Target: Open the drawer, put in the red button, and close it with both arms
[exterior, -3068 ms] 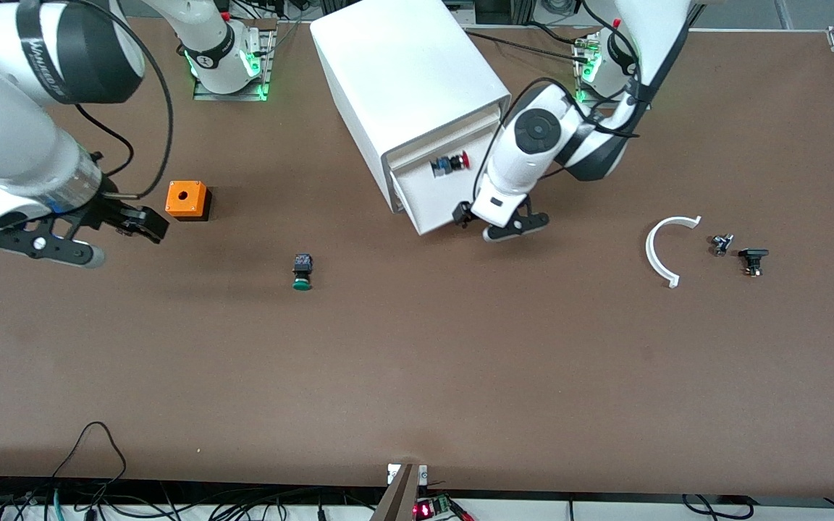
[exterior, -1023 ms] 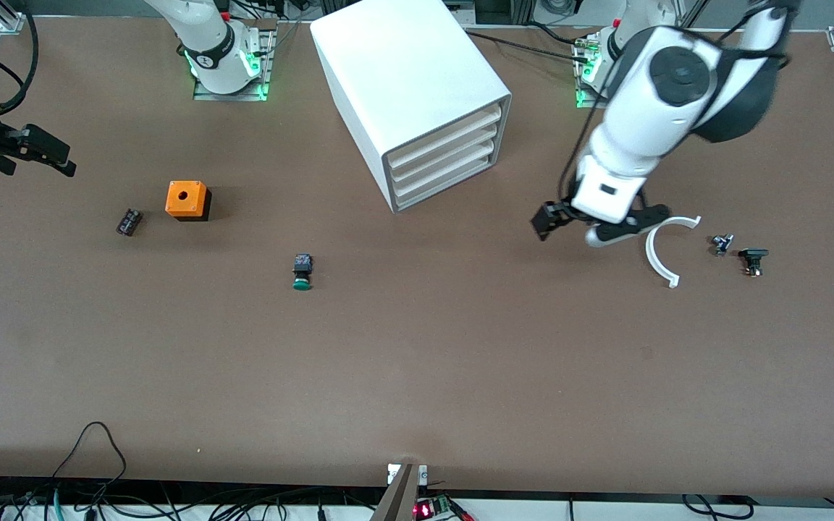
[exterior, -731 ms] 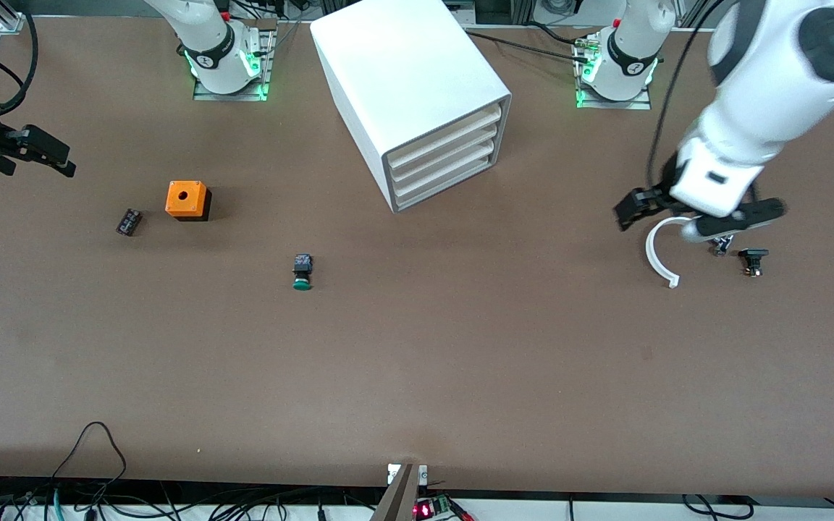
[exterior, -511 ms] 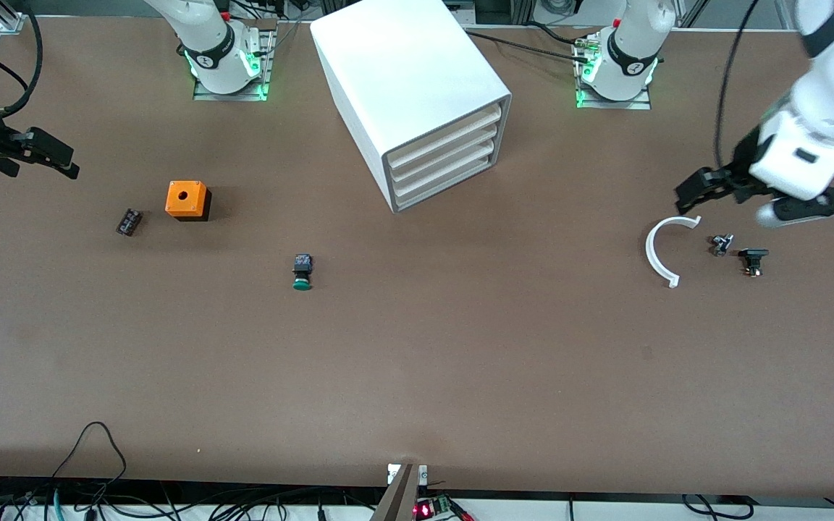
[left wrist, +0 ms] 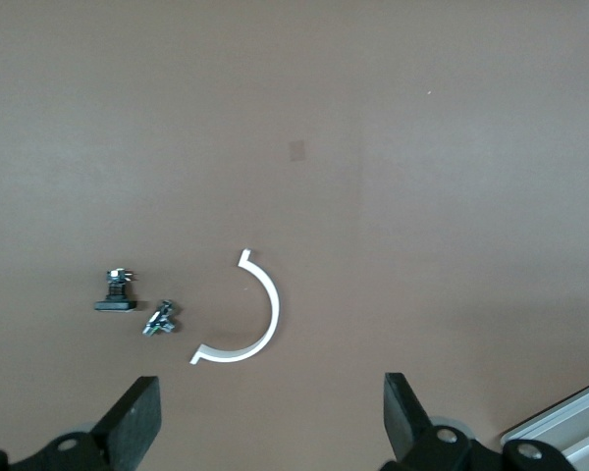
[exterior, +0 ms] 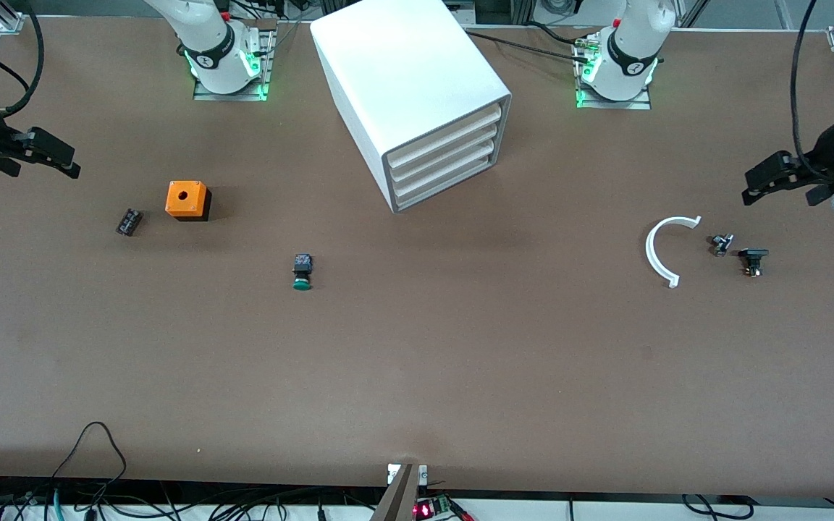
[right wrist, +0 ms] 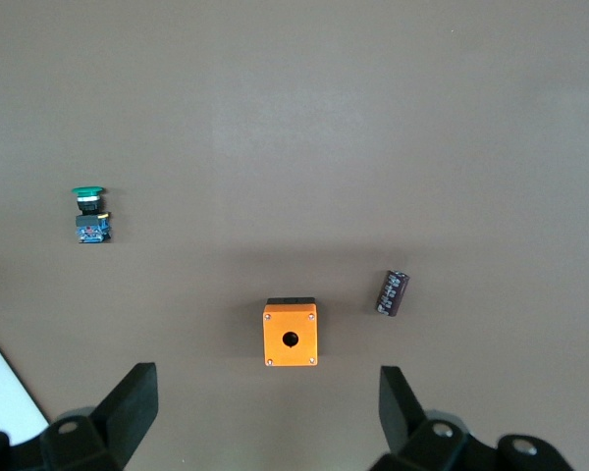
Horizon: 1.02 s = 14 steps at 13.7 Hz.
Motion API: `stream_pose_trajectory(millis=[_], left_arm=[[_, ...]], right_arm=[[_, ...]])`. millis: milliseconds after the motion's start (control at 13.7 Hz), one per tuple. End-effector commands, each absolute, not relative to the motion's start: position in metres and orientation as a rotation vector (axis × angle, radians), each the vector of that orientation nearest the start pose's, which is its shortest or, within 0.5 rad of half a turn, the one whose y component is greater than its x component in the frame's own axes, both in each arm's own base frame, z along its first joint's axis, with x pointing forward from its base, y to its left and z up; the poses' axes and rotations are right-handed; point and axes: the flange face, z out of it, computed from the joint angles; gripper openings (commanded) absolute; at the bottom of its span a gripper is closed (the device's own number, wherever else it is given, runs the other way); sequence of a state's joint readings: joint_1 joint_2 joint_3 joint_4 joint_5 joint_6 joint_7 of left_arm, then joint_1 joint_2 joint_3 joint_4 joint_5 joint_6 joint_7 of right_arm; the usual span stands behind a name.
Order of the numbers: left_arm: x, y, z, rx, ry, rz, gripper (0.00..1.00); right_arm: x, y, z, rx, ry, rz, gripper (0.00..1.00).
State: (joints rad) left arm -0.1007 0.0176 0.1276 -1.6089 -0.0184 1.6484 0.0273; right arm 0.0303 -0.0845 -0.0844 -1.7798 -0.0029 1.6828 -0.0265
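The white cabinet (exterior: 402,79) stands at the back middle of the table. Its drawers (exterior: 446,155) all sit shut, flush with the grey-edged front. The red button is hidden. My left gripper (exterior: 808,189) is open and empty, up over the table's edge at the left arm's end; in the left wrist view (left wrist: 270,422) its jaws stand wide apart over a white half ring and two small parts. My right gripper (exterior: 11,163) is open and empty over the table's edge at the right arm's end; in the right wrist view (right wrist: 265,402) it is above an orange box (right wrist: 291,333).
A green-capped button (exterior: 302,273) lies nearer the front camera than the cabinet. The orange box (exterior: 187,200) and a small black part (exterior: 129,221) lie toward the right arm's end. A white half ring (exterior: 663,250) and two small parts (exterior: 721,244) (exterior: 753,259) lie toward the left arm's end.
The drawer that stood open with the red button in it is now shut. My left arm has swung away from the cabinet to its end of the table. My right arm drew back earlier.
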Motion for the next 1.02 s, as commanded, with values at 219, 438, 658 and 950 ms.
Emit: stream_pose_trajectory(millis=[219,438,658,950], left_arm=[[0.554,0.014,0.622,-3.154,0.06,-0.02,1.0],[0.552,0.009,0.619,-3.156,0.075,0.028,1.0],[0.552,0.006,0.621,-3.163,0.08,0.018,1.0],[0.554,0.01,0.622,-3.164,0.068,0.013,1.0]], right_arm=[[0.531,-0.031,0.581,-3.134,0.028,0.041,1.0],[0.531,-0.031,0.581,-3.134,0.028,0.034,1.0],[0.529,-0.03,0.579,-3.134,0.03,0.019,1.0],[0.514,-0.031,0.575,-3.133,0.026,0.017,1.0]])
